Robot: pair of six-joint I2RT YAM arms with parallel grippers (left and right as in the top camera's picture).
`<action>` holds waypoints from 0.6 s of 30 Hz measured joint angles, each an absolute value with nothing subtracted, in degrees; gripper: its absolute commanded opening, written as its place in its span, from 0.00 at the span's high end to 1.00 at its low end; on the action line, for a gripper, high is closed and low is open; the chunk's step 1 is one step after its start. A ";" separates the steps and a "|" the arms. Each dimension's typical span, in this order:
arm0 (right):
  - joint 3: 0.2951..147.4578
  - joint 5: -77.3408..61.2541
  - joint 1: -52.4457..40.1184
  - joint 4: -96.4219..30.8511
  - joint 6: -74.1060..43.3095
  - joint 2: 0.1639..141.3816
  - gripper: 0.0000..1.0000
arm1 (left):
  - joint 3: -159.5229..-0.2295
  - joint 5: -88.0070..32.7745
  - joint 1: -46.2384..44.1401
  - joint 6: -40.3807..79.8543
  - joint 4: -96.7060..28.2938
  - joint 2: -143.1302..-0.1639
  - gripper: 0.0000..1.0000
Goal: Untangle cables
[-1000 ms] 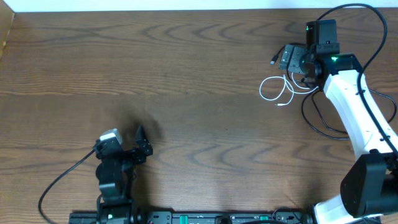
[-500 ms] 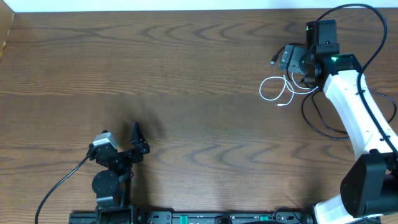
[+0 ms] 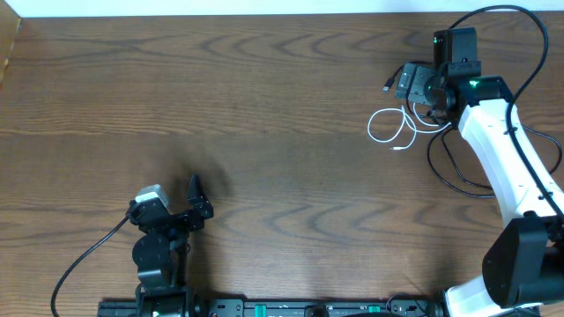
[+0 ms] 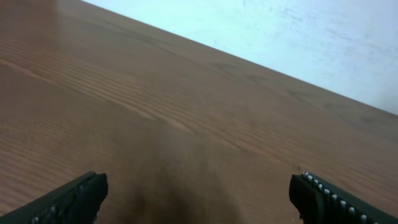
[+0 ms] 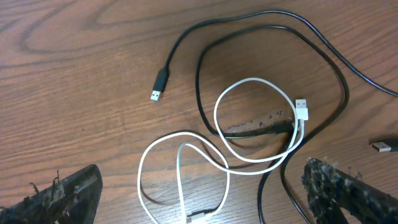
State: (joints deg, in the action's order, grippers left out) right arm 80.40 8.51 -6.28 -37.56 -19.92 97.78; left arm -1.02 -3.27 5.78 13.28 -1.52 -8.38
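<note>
Over the far right of the table (image 3: 264,106), the right gripper (image 5: 205,186) is hanging released, holding nothing. The left gripper (image 4: 202,196) is gaping empty near the front left. Below the right gripper, the black cable (image 5: 198,87) is lying looped, crossing the smaller coiled white cable (image 5: 252,79).

Right gripper (image 5: 200,180) is pointing down at wood table (image 5: 74,56), dark fingers (image 5: 65,193) sitting wide apart in the bottom corners, gripping nothing. White cable (image 5: 254,79) is lying in two joined loops, the lower loop sitting between the fingers, white USB plug (image 5: 301,110) at right. Black cable (image 5: 267,26) is curving around and crossing the upper white loop, its black plug (image 5: 160,82) lying apart at left.
</note>
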 measured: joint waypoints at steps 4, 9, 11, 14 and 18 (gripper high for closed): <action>80.40 8.47 -6.13 -37.56 -19.92 97.78 0.01 | -1.02 -3.25 5.78 13.30 -1.52 -9.13 0.02; 80.40 8.47 -5.96 -37.56 -19.92 97.78 0.01 | -1.02 -3.27 5.78 13.28 -1.52 -9.98 0.02; 80.40 8.47 -5.96 -38.04 -19.92 97.73 0.01 | -1.02 -3.25 5.78 13.30 -1.52 -10.33 0.02; 80.20 8.67 -6.09 -41.23 -19.90 95.98 0.01 | -1.02 -3.25 5.78 13.30 -1.52 -10.57 0.02; 77.62 9.15 -6.35 -42.63 -19.92 85.45 0.01 | -1.02 -3.27 5.78 13.30 -1.52 -10.63 0.02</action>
